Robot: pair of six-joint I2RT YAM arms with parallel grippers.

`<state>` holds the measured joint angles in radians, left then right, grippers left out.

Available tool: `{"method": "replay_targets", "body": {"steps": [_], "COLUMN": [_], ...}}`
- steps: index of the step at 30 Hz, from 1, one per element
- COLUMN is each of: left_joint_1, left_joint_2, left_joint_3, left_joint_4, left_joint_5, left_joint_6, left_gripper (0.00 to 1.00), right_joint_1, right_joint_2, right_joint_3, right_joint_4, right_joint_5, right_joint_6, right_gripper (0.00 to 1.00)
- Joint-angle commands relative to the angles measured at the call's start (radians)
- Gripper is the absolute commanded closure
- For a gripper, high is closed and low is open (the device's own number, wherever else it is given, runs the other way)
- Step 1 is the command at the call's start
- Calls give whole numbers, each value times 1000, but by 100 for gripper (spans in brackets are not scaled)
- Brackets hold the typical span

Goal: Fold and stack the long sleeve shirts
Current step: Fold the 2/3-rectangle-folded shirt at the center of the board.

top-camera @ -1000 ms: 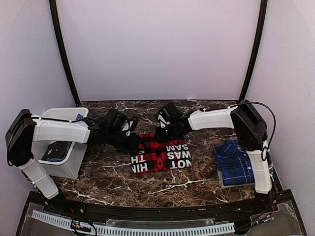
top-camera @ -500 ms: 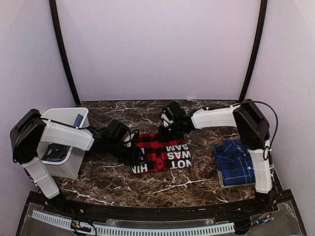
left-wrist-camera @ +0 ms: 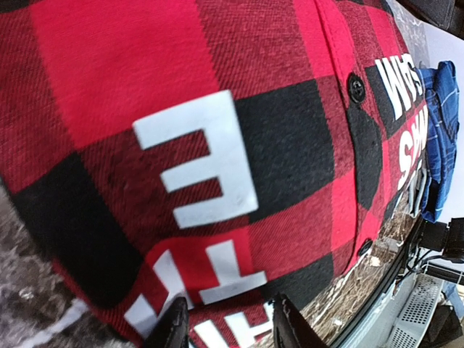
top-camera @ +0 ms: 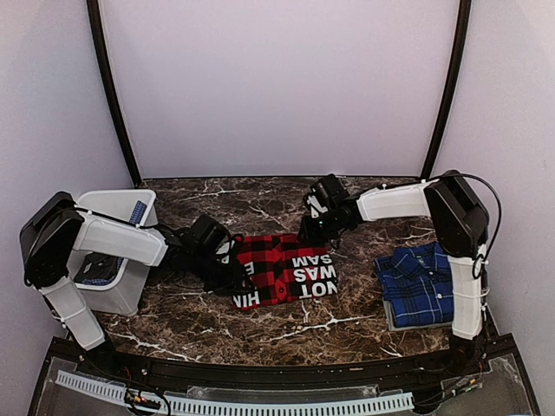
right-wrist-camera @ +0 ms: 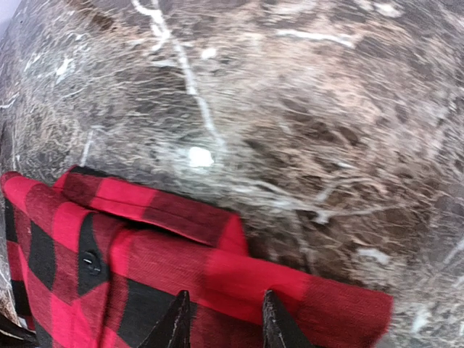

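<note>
The red-and-black checked shirt (top-camera: 290, 269) lies folded in the middle of the marble table (top-camera: 260, 329), white block letters showing on its upper face. The blue plaid shirt (top-camera: 418, 284) sits folded at 3 o'clock from it, well apart, beside the right arm's base. A white bin (top-camera: 130, 295) stands at 9 o'clock, on the table's left edge, with something dark inside.

The left claw (left-wrist-camera: 228, 330) is at the red shirt's 9 o'clock edge. In its wrist view the two fingertips (left-wrist-camera: 174, 328) stand apart, with checked cloth and a white letter filling the picture just beyond them. They are not clamped on anything I can see.

The right claw (right-wrist-camera: 221, 319) is at the shirt's 1 o'clock corner. Its fingertips (right-wrist-camera: 177, 315) are also spread, over the hem of the red cloth, with bare marble past it. I cannot tell whether they touch the fabric. A dark button (right-wrist-camera: 90, 262) shows at 9 o'clock from them.
</note>
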<state>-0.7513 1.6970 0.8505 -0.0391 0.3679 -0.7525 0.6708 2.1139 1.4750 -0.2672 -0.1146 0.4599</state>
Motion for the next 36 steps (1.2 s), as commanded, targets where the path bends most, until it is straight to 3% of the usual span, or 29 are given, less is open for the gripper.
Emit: {"method": "replay_targets", "body": {"steps": [1, 9, 18, 36], "left_joint_1": [-5, 13, 81, 87], "left_joint_2": [-78, -136, -136, -50], "left_joint_3": [15, 34, 14, 37], "left_joint_4": [-125, -222, -188, -166], "left_joint_5": [-69, -140, -134, -150], "left_joint_6": [27, 35, 20, -15], "left_gripper": [62, 61, 54, 49], "right_joint_1": [-39, -64, -83, -85], "right_joint_2": [-61, -78, -122, -397], "right_joint_3": [-68, -134, -191, -385], "right_joint_4": [59, 110, 143, 136], "right_joint_5": [-51, -93, -127, -48], "right_joint_6": [-1, 14, -1, -29], "right_gripper": [69, 68, 64, 55]}}
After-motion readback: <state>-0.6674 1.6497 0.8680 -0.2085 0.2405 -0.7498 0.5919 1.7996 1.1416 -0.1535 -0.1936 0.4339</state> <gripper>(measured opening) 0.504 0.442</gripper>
